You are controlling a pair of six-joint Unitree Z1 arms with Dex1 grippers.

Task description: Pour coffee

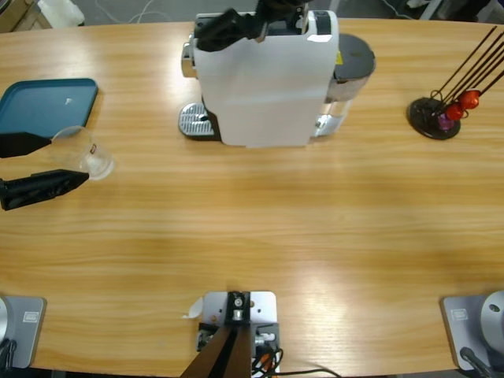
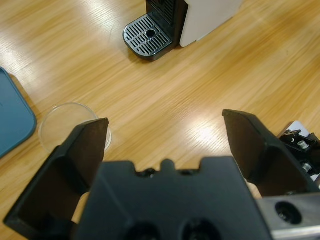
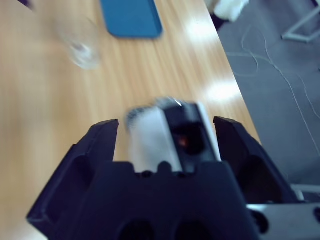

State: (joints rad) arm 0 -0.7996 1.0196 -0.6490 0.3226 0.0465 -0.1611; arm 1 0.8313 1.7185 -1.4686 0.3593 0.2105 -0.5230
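Left wrist view: left gripper [image 2: 165,122], fingers [image 2: 82,150] spread wide apart, nothing held between them. A clear tumbler [image 2: 67,122] stands just at the tip of one finger, its near rim hidden behind that finger. No coffee can be made out in it. Beyond it on the same side is a blue tray [image 2: 12,120], cut off by the frame edge. Well ahead of the fingers is a white coffee machine [image 2: 200,15], of which only the lower body and drip grate [image 2: 149,37] are in frame.

High view: left gripper [image 1: 69,160] enters from the side edge, its arm out of frame. The tumbler [image 1: 83,153] sits by the tip of one finger; contact cannot be told. The tray [image 1: 47,102] lies just beyond, on the tabletop [image 1: 276,220]. The right gripper [image 1: 236,27] is over the top of the coffee machine [image 1: 264,87], largely cut off at the frame's upper edge.

Right wrist view: right gripper [image 3: 166,124], fingers [image 3: 102,140] apart, empty. The coffee machine [image 3: 170,135] is seen between and beyond them, blurred. Far ahead are the tumbler [image 3: 82,50] and tray [image 3: 131,17], both blurred.

Well apart from both grippers is a black capsule stand [image 1: 435,118], its rods cut off at the frame edge.
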